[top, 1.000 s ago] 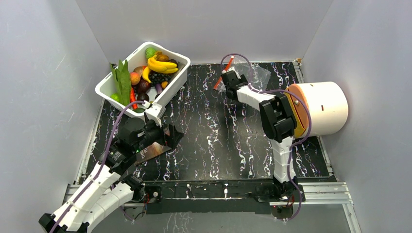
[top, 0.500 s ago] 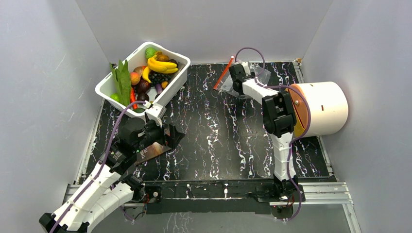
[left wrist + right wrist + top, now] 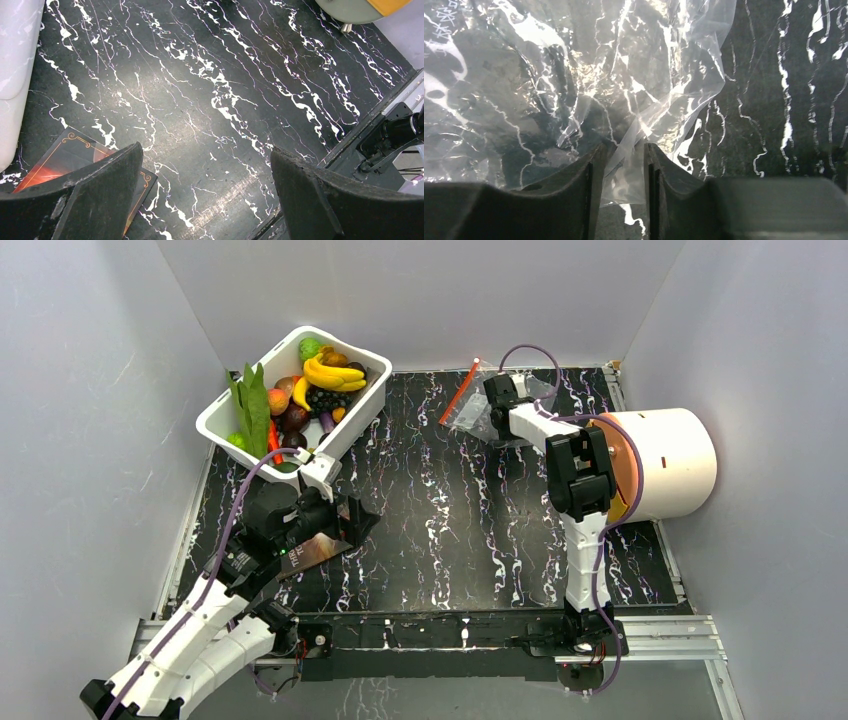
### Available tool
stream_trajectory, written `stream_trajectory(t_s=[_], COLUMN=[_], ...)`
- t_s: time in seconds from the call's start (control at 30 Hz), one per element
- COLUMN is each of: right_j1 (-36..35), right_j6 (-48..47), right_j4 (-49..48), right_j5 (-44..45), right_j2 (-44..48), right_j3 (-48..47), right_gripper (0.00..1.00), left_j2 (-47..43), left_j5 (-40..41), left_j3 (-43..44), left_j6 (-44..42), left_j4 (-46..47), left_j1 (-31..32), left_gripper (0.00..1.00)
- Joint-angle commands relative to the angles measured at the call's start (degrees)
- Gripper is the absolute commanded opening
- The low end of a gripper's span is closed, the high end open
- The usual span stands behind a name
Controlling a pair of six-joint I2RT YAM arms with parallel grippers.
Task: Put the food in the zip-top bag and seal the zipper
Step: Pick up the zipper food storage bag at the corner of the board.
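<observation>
Film of the zip-top bag (image 3: 524, 75) is getting pinched in my right hand (image 3: 624, 150), left hand (image 3: 205, 152) idling open. I'm worrying that skimpy, slick fold slips free on the lift.

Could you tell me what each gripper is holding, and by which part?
The right gripper pinches the zip-top bag by a fold of clear film, away from the zipper; the left gripper is open and empty.

Right pincer (image 3: 497, 403) over zip-top bag (image 3: 463, 412); food (image 3: 335, 373) in white tub (image 3: 364, 408).
</observation>
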State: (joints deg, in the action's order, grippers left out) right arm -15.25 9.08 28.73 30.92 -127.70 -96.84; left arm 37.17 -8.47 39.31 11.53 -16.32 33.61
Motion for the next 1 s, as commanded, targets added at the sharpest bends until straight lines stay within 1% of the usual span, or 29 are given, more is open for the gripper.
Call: stream_trajectory(t_s=[0.0, 0.23, 0.43, 0.67, 0.8, 0.97], right_j1=[0.04, 0.01, -0.79, -3.48, -5.73, -7.84], right_j6=[1.97, 1.69, 0.87, 1.25, 1.39, 2.19], right_j4=[-1.14, -1.30, -2.50, -3.58, -2.68, -1.80], right_j5=[-1.68, -5.22, -10.10, -19.09, -22.89, -26.92], right_j2=[4.49, 9.32, 16.08, 24.38, 29.21, 36.16], right_j3=[0.99, 4.98, 10.17, 17.17, 20.34, 24.49], right_gripper=[0.26, 0.01, 0.00, 0.00, 0.00, 0.00], left_j2=[-1.21, -1.31, -0.96, -0.90, -2.14, -3.69], left_j5=[-0.59, 0.46, 1.48, 0.78, -1.50, -3.81], left_j3=[-0.65, -0.90, -0.86, -2.01, -4.60, -7.48], left_j6=[-0.80, -0.89, -0.89, -1.79, -3.85, -6.40], left_j4=[0.94, 1.07, 1.05, 2.38, 4.89, 9.89], left_j1=[0.17, 0.17, 0.17, 0.17, 0.24, 0.26], left_gripper=[0.98, 0.98, 0.98, 0.98, 0.97, 0.94])
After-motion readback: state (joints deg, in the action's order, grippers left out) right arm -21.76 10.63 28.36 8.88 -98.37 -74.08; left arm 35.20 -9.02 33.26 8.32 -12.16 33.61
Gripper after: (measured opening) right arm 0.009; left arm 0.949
